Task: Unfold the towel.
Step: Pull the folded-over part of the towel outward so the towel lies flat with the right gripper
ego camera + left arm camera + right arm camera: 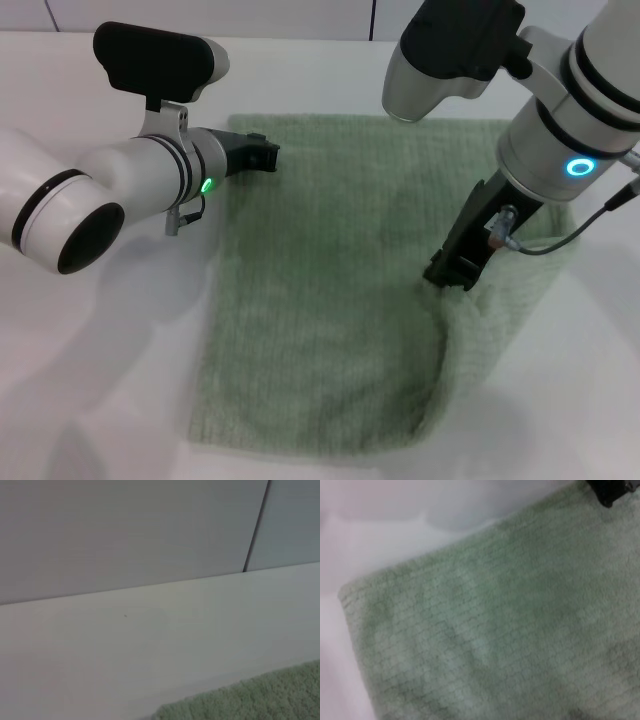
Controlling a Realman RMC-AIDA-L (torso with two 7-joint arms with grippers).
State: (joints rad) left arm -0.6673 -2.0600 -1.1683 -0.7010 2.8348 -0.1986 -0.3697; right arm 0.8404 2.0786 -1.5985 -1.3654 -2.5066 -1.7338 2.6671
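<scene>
The pale sage-green towel (330, 300) lies on the white table, mostly flat. Along its right side a layer is raised into a ridge that runs toward the near edge. My right gripper (452, 272) is down on the head of that ridge and is shut on the cloth there. My left gripper (262, 153) is at the towel's far left corner, just above the edge. The towel's edge shows in the left wrist view (260, 697). The towel fills the right wrist view (495, 630), with the left gripper (609, 490) as a dark tip at its far corner.
The white table (100, 400) surrounds the towel on all sides. A pale wall panel (125, 530) rises behind the table's far edge. A grey cable (560, 240) hangs from my right wrist over the towel's right side.
</scene>
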